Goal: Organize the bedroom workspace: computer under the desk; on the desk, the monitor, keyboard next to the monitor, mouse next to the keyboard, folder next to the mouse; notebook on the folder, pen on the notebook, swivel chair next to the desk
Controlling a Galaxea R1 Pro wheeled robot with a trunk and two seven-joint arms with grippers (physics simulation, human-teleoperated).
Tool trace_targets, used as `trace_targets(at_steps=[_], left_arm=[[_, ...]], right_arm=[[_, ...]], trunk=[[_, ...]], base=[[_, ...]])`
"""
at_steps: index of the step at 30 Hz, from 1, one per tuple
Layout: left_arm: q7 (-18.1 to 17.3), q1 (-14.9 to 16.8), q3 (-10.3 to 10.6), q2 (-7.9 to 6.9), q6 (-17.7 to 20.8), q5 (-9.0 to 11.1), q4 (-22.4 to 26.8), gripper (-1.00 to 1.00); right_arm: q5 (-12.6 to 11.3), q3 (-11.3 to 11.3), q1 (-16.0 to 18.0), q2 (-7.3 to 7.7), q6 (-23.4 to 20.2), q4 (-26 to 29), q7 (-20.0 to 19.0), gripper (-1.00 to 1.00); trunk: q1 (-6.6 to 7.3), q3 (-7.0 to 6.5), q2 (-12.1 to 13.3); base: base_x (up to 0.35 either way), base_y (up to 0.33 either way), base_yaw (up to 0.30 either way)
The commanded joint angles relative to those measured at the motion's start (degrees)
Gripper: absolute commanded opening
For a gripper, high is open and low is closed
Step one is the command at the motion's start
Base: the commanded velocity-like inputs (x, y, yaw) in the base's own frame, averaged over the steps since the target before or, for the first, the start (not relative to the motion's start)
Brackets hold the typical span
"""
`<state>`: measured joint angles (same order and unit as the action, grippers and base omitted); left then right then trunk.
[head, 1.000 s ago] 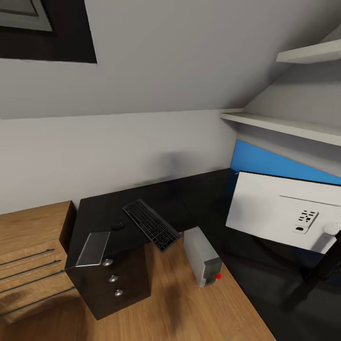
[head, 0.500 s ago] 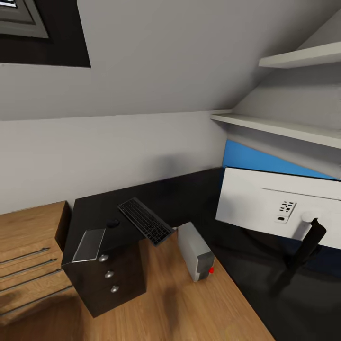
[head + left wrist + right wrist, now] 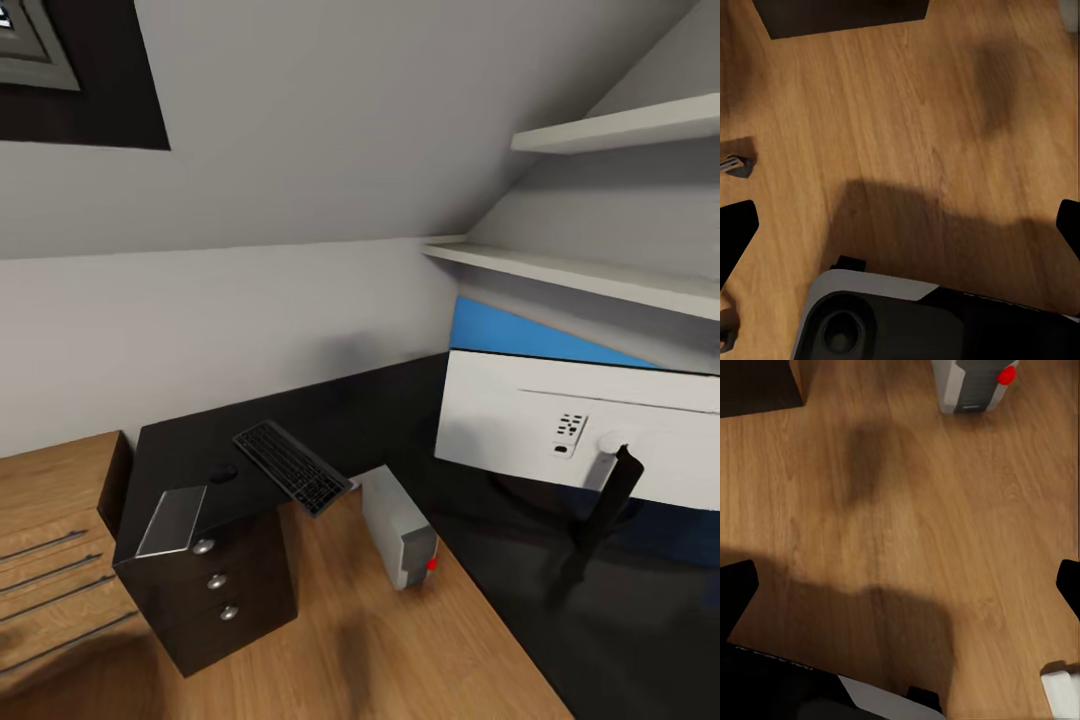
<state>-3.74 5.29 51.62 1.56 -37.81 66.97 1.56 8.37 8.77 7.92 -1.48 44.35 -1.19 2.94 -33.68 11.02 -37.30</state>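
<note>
The L-shaped desk (image 3: 190, 450) has a glossy black top. On it lies the dark keyboard (image 3: 292, 466), its near end jutting over the edge, with the small mouse (image 3: 223, 472) beside it. The monitor (image 3: 520, 420) stands on the desk's other wing, its light-grey back towards me. The white computer (image 3: 398, 528) stands on the wooden floor in the desk's inner corner, and the right wrist view also shows the computer (image 3: 971, 382). My left gripper (image 3: 900, 229) and right gripper (image 3: 900, 585) both hang open over bare floor. The swivel chair, folder and pen are out of view.
A flat grey sheet (image 3: 172, 520) lies on the desk corner above the drawers (image 3: 215, 580); I cannot tell whether it is the notebook. A wooden chest (image 3: 50, 530) stands beside the desk. White shelves (image 3: 560, 270) hang above the monitor under the sloping ceiling.
The whole head picture has shifted left and slightly down, so the camera has turned right. Desk, keyboard, mouse, computer and monitor keep their places relative to one another.
</note>
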Motion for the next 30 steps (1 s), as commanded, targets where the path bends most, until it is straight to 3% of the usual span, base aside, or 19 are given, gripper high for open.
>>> trace_targets(at_steps=[1, 17, 30], left_arm=[[-0.39, 0.03, 0.23, 0.02, -0.15, 0.59, -0.07, 1.00], [-0.39, 0.02, 0.23, 0.02, -0.16, 0.61, -0.07, 1.00], [-0.39, 0.04, 0.23, 0.02, -0.07, 0.62, -0.07, 1.00]], right_arm=[[0.33, 0.08, 0.08, -0.01, 0.20, -0.13, 0.31, 1.00], [0.33, 0.11, 0.08, -0.03, 0.21, -0.12, 0.31, 1.00], [0.33, 0.11, 0.08, -0.10, 0.13, -0.13, 0.31, 1.00]], trunk=[[-0.02, 0.02, -0.07], [-0.02, -0.69, -0.07], [-0.02, -0.70, -0.07]], base=[[-0.002, 0.000, -0.172], [-0.109, -0.118, -0.177], [-0.012, -0.013, -0.242]])
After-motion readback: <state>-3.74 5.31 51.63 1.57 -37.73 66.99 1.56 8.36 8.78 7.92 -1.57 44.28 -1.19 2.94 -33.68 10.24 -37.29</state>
